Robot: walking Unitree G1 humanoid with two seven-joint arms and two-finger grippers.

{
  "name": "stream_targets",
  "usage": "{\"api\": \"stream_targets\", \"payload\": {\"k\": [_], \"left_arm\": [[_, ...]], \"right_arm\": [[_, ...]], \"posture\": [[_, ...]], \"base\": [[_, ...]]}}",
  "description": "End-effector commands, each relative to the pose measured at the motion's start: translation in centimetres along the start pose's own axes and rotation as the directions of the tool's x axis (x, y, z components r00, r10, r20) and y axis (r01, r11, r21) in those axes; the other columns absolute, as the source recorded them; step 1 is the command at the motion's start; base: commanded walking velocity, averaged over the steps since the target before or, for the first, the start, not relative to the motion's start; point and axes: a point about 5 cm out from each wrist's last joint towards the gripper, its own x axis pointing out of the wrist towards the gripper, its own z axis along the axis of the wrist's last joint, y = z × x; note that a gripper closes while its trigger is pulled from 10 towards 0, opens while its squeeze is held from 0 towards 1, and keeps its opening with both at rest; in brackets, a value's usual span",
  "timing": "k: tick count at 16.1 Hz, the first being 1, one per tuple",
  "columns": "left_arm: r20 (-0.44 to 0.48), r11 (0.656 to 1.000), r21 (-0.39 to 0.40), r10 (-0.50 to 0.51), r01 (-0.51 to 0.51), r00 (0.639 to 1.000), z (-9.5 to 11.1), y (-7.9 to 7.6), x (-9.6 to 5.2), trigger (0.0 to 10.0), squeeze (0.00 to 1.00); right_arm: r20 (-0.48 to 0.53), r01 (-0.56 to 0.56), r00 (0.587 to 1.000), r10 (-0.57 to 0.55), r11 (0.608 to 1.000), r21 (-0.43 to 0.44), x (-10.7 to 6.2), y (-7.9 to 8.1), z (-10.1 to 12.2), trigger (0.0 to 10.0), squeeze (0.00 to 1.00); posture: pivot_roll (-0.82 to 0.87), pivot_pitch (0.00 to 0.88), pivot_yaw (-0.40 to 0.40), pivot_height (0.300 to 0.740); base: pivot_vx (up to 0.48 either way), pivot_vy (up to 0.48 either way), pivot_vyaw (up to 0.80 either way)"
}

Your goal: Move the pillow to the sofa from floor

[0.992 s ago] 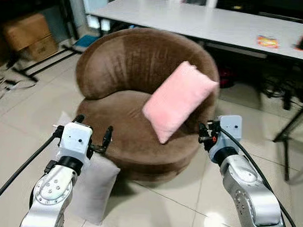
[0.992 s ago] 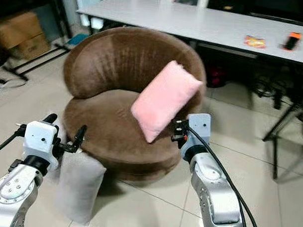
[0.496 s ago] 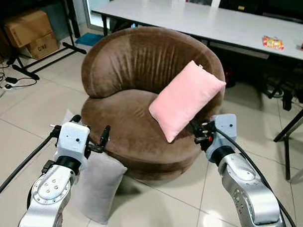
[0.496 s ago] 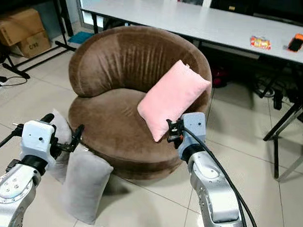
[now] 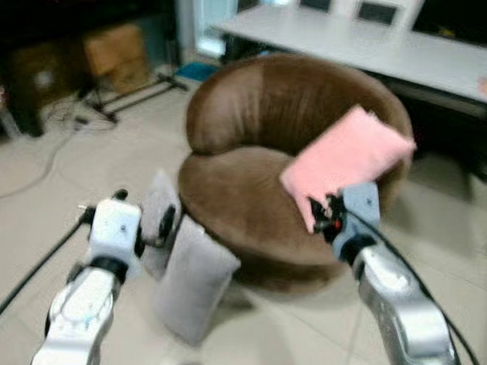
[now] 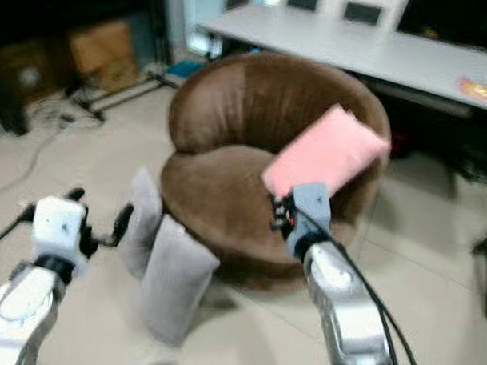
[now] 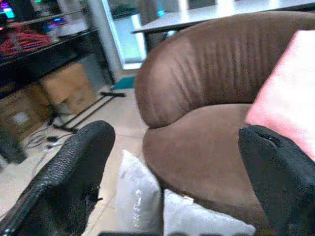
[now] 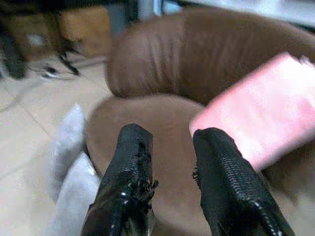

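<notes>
Two grey pillows stand on the tiled floor, leaning on the front of the round brown sofa point(image 5: 285, 144): a nearer one point(image 5: 194, 281) and a smaller one point(image 5: 158, 219) behind it. A pink pillow point(image 5: 348, 166) rests tilted against the sofa's back on the seat. My left gripper point(image 5: 142, 219) hovers just left of the grey pillows, its fingers point(image 7: 74, 172) spread wide open and empty. My right gripper point(image 5: 326, 213) hangs over the sofa's front right edge, below the pink pillow. Its fingers point(image 8: 128, 182) stand a narrow gap apart with nothing between them.
A long white table point(image 5: 368, 43) stands behind the sofa. Cardboard boxes point(image 5: 116, 54), a black metal stand point(image 5: 143, 91) and cables point(image 5: 61, 128) lie at the back left. Bare tiles stretch to the left of the pillows. The head views are blurred.
The whole picture has shifted right and blurred, so the camera has moved. More floor shows on the left, and the two grey pillows show more fully. Both grippers have moved too.
</notes>
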Motion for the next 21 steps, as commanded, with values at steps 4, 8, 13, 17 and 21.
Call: {"api": "stream_targets", "payload": {"k": [4,8,13,17,21], "left_arm": [[0.008,1.000,0.000,0.003,-0.003,1.000,0.24,-0.22,0.17,10.0,0.00],[0.008,1.000,-0.013,0.016,-0.016,1.000,0.21,-0.28,0.16,10.0,0.00],[0.005,0.999,-0.011,0.033,-0.033,0.999,0.05,-0.47,-0.02,10.0,0.00],[0.005,0.999,-0.009,0.046,-0.046,0.999,-0.04,-0.46,-0.23,10.0,0.00],[0.005,0.997,-0.014,0.070,-0.070,0.998,-0.07,-0.39,-0.29,10.0,0.00]], "right_arm": [[-0.006,-0.005,1.000,0.005,1.000,-0.009,-0.14,0.36,0.21,10.0,0.00],[-0.018,-0.015,1.000,0.015,1.000,-0.020,-0.24,0.43,0.04,10.0,0.00],[-0.017,-0.032,0.999,0.031,0.999,-0.035,-0.18,0.65,0.07,10.0,0.00],[-0.012,-0.011,1.000,0.011,1.000,0.006,-0.19,0.59,-0.10,10.0,0.00],[-0.028,0.002,1.000,-0.001,1.000,0.024,-0.55,0.54,-0.52,10.0,0.00]], "posture": [[0.02,0.000,0.000,0.740],[0.02,0.000,-0.007,0.740],[0.03,0.000,-0.024,0.740],[0.04,0.000,-0.035,0.740],[0.04,0.000,-0.047,0.740]], "base": [[0.000,0.282,0.00],[0.000,0.285,0.00],[0.000,0.311,0.00],[0.000,0.311,0.00],[0.000,0.314,0.00]]}}
